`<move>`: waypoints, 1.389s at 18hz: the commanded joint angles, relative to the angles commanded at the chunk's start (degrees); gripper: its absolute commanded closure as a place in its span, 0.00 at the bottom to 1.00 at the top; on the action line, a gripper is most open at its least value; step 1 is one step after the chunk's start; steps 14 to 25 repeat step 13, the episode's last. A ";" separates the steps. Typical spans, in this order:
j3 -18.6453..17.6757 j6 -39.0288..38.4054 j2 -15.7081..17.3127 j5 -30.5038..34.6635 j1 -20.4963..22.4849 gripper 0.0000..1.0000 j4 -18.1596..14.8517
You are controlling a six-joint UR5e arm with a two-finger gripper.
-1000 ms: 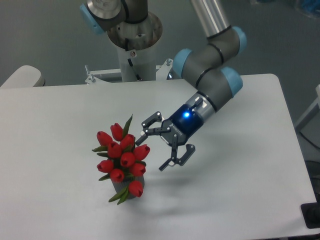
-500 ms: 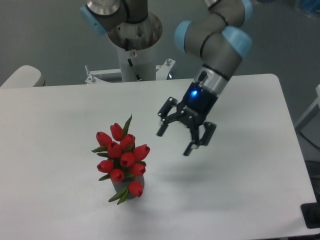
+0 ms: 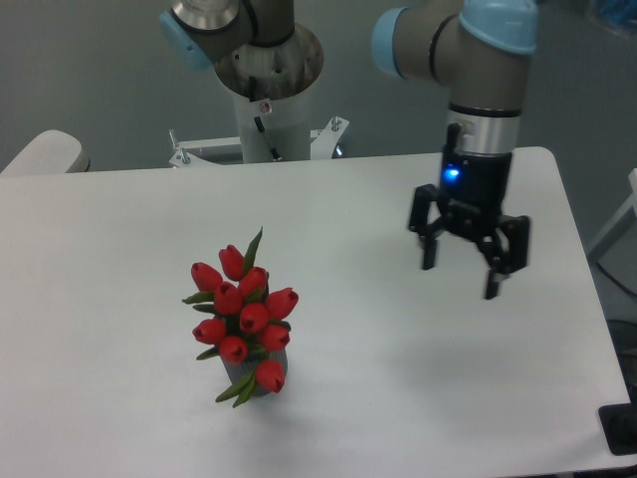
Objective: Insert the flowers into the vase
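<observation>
The flowers [image 3: 242, 314], a tight bunch of red tulip buds with green leaves, stand upright at the table's front left. Their stems go down into the vase [image 3: 245, 377], a small dark grey tube almost wholly hidden beneath the buds and leaves. My gripper [image 3: 462, 279] hangs over the right half of the table, well to the right of the bunch and apart from it. Its fingers point down and are spread open with nothing between them.
The white table [image 3: 328, 418] has its right edge close behind the gripper. The robot's base column [image 3: 267, 100] rises at the back centre. A pale rounded object [image 3: 45, 151] sits beyond the far left corner.
My gripper has swung away from the flowers to the right and turned from a sideways tilt to pointing down at a slant. It stayed open. The flowers and vase have not moved.
</observation>
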 joint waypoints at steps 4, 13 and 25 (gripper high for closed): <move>5.73 4.13 -1.85 2.21 -0.35 0.00 -5.74; 5.65 5.99 -2.12 4.14 -0.36 0.00 -6.09; 5.65 5.99 -2.12 4.14 -0.36 0.00 -6.09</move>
